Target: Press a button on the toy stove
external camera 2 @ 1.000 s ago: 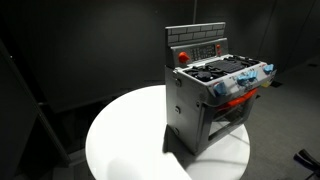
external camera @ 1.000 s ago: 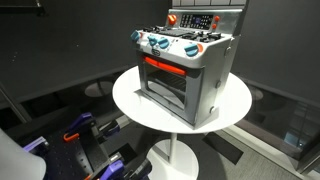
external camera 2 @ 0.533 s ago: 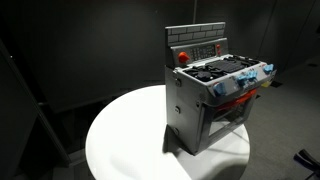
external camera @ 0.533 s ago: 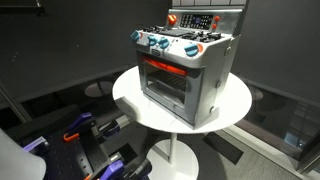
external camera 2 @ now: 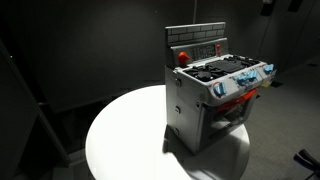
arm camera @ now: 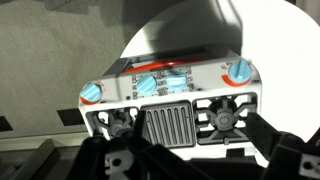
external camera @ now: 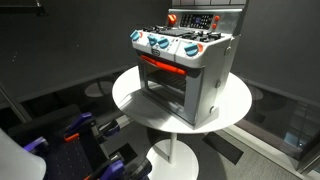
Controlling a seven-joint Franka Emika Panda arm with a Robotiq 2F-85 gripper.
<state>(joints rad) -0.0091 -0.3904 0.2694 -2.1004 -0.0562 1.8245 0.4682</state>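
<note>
The toy stove (external camera: 185, 70) stood upright on the round white table (external camera: 130, 100). In the wrist view the tool (arm camera: 195, 165) hung above it, jaws spread wide and empty. A badly aimed descent might hit a knob (arm camera: 238, 70) or shove the light stove sideways. The oven window (external camera: 165, 85) was dark, and its contents could not be made out.

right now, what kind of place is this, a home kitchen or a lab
Probably a lab or studio, not a home kitchen: the toy stove stands alone on a round white table, dark walls surround it, and dark equipment sits low beside the table.
</note>
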